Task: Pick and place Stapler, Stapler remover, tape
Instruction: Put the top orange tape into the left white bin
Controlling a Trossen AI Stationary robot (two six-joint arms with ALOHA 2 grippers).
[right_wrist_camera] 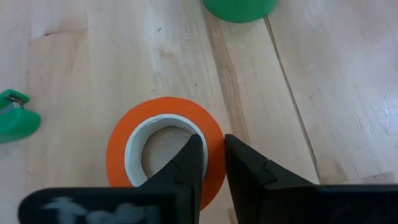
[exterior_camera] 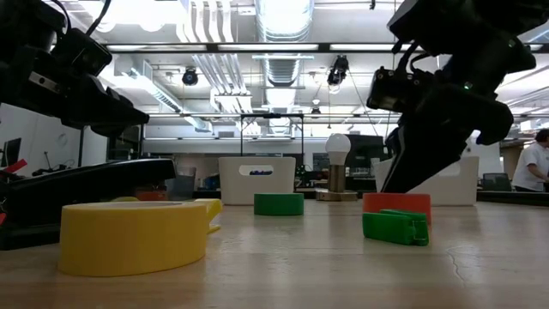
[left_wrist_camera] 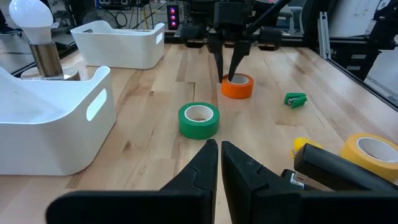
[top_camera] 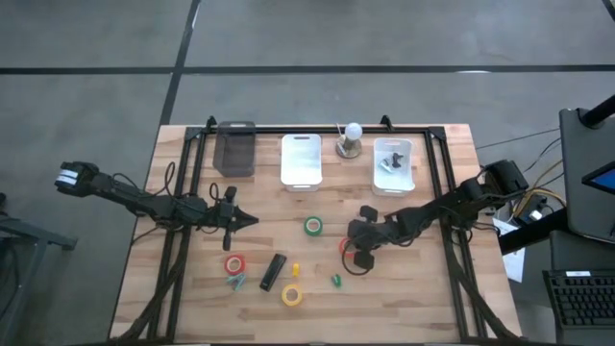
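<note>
The orange-red tape roll (top_camera: 344, 247) lies flat on the table right of centre, and my right gripper (right_wrist_camera: 214, 142) is shut on its wall. My left gripper (left_wrist_camera: 219, 152) is shut and empty, above the table at left centre (top_camera: 252, 220). The green roll (top_camera: 313, 226) lies flat between the grippers. The red roll (top_camera: 234, 264), the black stapler (top_camera: 273, 271) and the yellow roll (top_camera: 292, 295) lie nearer the front edge. The small green stapler remover (top_camera: 336, 281) lies near the orange-red roll. My right gripper pinches the orange-red roll's wall (right_wrist_camera: 214, 127) between its two fingers, one finger (right_wrist_camera: 189, 155) inside the open centre and one (right_wrist_camera: 249, 168) outside. The fingers come from above, slanting down, as the left wrist view (left_wrist_camera: 230, 65) shows. The roll lies flat on the table.
A dark bin (top_camera: 234, 149), two white bins (top_camera: 301, 160) (top_camera: 392, 165) and a bulb on a stand (top_camera: 351, 139) line the far edge. A small yellow piece (top_camera: 296, 270) lies by the stapler. A person (exterior_camera: 536, 163) shows in the room beyond.
</note>
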